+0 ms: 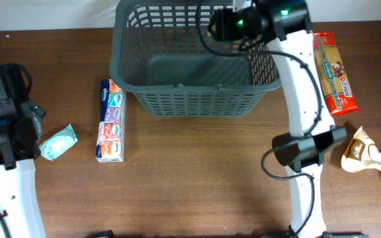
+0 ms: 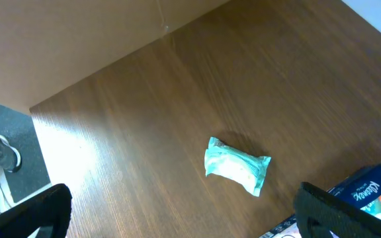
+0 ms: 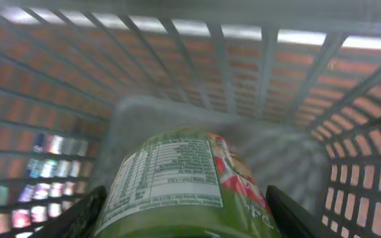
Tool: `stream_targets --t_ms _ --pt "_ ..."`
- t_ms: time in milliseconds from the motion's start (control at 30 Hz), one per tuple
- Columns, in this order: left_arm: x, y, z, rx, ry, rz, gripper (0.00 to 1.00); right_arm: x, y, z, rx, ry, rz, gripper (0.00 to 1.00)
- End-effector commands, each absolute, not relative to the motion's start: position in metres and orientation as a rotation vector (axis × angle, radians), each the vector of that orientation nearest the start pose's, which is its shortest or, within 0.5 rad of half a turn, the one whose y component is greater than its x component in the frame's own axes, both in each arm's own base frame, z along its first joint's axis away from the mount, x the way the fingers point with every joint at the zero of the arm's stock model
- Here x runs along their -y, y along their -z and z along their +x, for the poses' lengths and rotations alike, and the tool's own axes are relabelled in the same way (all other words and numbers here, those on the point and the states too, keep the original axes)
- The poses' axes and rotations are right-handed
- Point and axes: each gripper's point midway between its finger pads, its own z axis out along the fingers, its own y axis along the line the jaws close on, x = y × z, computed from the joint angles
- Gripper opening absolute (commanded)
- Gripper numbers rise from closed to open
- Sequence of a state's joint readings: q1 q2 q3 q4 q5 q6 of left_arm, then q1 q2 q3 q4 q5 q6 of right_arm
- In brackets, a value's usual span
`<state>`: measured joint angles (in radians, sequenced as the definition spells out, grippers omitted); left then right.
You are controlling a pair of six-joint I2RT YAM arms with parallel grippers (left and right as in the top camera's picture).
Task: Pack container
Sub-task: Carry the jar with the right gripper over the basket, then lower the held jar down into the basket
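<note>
The container, a large dark grey basket [image 1: 197,92], stands at the back middle of the table. My right gripper [image 1: 225,26] reaches into it from above at its far right side. In the right wrist view this gripper [image 3: 184,215] is shut on a green cylindrical can [image 3: 177,178] with a white nutrition label, held inside the basket's lattice walls [image 3: 256,59]. My left gripper [image 2: 184,211] is open and empty, hovering above the table at the far left [image 1: 35,129], near a small teal packet [image 2: 237,165].
The teal packet [image 1: 59,142] lies left of a long tissue multipack [image 1: 110,121], whose corner shows in the left wrist view [image 2: 372,192]. A red and orange pasta packet [image 1: 336,73] lies right of the basket. A brown and white bag [image 1: 366,152] lies at the right edge.
</note>
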<state>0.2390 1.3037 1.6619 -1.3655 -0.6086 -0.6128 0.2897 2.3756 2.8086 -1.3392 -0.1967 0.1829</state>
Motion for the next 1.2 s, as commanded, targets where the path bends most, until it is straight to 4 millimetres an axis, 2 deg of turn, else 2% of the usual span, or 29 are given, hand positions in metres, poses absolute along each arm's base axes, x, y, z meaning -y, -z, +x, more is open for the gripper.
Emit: stream_targets --t_ms 0,367,600,867,1000,1167 --pt "-0.162 -0.33 0.243 -2.105 -0.613 -1.2 0.99 -0.187 -0.252 0.527 -2.514 -0.372 -0.248 0.04" --pt "-0.162 -0.33 0.243 -2.106 -0.613 -1.2 0.99 -0.16 -0.192 0.516 -2.712 -0.151 -0.233 0.04" --pt "-0.162 -0.33 0.243 -2.106 -0.613 -1.2 0.99 -0.156 -0.17 0.505 -2.797 -0.124 -0.237 0.04" --pt "-0.162 -0.33 0.243 -2.106 -0.613 -1.2 0.99 -0.149 -0.135 0.493 -2.908 -0.073 -0.243 0.04" --pt "-0.162 -0.33 0.243 -2.106 -0.613 -1.2 0.99 -0.148 -0.125 0.489 -2.939 -0.064 -0.245 0.04" --pt "-0.162 -0.33 0.243 -2.105 -0.613 -1.2 0.99 -0.148 -0.124 0.488 -2.942 -0.064 -0.246 0.09"
